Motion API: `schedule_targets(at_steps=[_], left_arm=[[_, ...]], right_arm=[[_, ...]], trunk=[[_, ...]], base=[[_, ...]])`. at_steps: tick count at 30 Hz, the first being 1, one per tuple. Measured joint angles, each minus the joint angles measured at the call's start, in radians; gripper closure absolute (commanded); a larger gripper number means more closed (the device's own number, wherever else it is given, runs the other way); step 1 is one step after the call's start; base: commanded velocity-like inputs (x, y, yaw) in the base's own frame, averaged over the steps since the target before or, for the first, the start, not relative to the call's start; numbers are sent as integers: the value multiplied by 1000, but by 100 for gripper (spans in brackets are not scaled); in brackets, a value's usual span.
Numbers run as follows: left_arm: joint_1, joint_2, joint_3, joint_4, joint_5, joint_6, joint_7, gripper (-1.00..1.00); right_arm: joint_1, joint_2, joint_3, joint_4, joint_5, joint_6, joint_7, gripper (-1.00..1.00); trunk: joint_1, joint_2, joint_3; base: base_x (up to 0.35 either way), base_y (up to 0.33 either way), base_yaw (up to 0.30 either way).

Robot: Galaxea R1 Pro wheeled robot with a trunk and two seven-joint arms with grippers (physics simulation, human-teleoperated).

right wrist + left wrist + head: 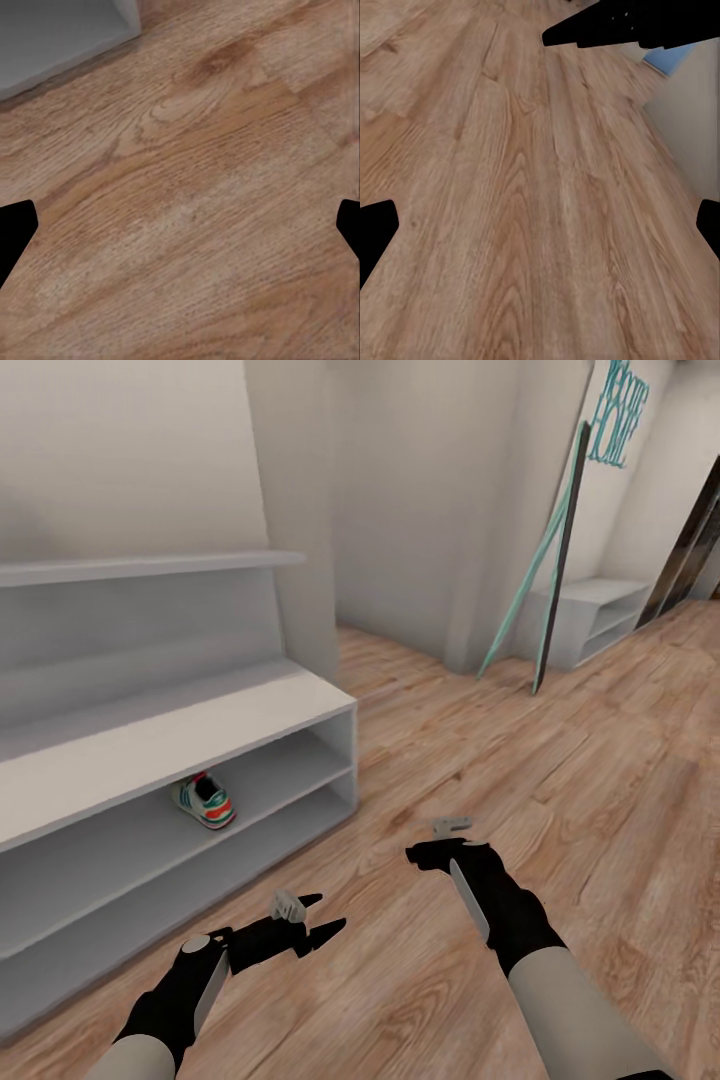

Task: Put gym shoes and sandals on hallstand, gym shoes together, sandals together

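One gym shoe [203, 801], white with green stripes and a red-orange sole, sits on the upper open shelf of the pale grey hallstand [150, 735] at the left. The sandals are out of view. My left gripper [322, 918] hovers open over the corridor floor [560, 780], just in front of the rack's right end. My right gripper [442, 842] is open too, a little further right and farther from me, also above bare planks. In the left wrist view the left gripper [540, 225] has only floor between its fingertips. The right gripper [180, 225] likewise holds nothing, with the hallstand's base [60, 30] nearby.
A wall corner [300, 560] rises just behind the rack's right end. Across the corridor stands a small white shelf unit [600, 615], with teal and dark poles [555, 550] leaning on the wall beside it. A dark door frame [690, 550] is at the far right.
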Motion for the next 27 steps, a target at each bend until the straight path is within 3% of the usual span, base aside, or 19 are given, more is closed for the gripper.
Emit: schedule_targets(at_steps=[27], left_arm=[[0, 0, 1, 0, 0, 0, 1, -100]], right_arm=[[0, 0, 0, 0, 0, 0, 0, -100]], trunk=[[0, 0, 0]], base=[[243, -255, -265]])
